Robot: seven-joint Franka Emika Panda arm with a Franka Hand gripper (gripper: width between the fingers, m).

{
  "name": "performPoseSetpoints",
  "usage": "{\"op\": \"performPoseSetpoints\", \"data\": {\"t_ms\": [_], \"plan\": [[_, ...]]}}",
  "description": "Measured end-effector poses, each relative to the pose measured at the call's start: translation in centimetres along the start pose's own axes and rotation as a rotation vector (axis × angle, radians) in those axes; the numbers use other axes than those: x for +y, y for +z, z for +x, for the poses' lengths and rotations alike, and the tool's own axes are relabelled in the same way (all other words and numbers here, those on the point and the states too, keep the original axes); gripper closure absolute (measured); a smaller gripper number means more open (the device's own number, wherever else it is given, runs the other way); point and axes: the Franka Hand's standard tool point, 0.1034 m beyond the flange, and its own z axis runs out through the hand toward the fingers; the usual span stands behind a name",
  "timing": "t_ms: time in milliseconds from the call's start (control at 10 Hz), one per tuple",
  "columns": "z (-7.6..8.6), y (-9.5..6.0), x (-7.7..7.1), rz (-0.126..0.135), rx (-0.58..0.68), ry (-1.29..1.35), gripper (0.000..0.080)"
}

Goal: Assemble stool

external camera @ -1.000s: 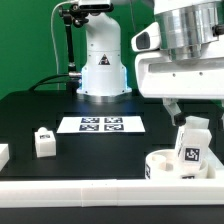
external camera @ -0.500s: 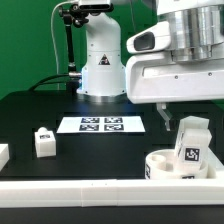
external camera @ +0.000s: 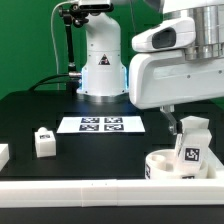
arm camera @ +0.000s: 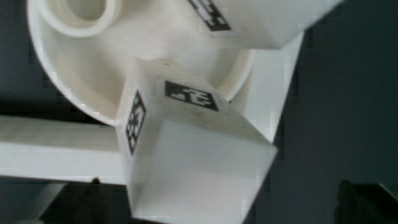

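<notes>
The white round seat (external camera: 160,166) lies at the exterior view's right, next to the front rail. A white leg (external camera: 191,146) with a square tag stands upright in it. My gripper (external camera: 178,117) hangs around the leg's top, open and empty. In the wrist view the leg (arm camera: 199,150) stands between my dark fingertips (arm camera: 80,198) with a gap at one side, and the seat (arm camera: 98,75) lies beyond it. My gripper (arm camera: 222,208) is not touching the leg. A second leg (external camera: 43,141) lies at the left, and another white part (external camera: 3,153) shows at the left edge.
The marker board (external camera: 101,124) lies flat in the middle of the black table. A long white border rail (external camera: 70,193) runs along the front. The arm's white base (external camera: 102,60) stands at the back.
The arm has turned the gripper in place at the leg. The leg and seat have not moved.
</notes>
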Motion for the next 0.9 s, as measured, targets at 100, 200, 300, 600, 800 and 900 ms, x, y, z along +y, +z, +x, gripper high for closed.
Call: {"op": "performPoseSetpoints", "data": {"t_ms": [100, 200, 300, 600, 800, 900], "plan": [[0.0, 0.0, 0.09, 0.0, 0.0, -0.019, 0.015], [-0.01, 0.0, 0.23, -0.004, -0.001, -0.103, 0.015], [0.02, 0.0, 0.41, -0.013, 0.0, -0.195, 0.015], [-0.07, 0.31, 0.54, -0.053, 0.0, -0.516, 0.015], [-0.15, 0.45, 0.75, -0.077, -0.018, -0.705, 0.015], [-0.19, 0.51, 0.91, -0.088, -0.029, -0.795, 0.015]]}}
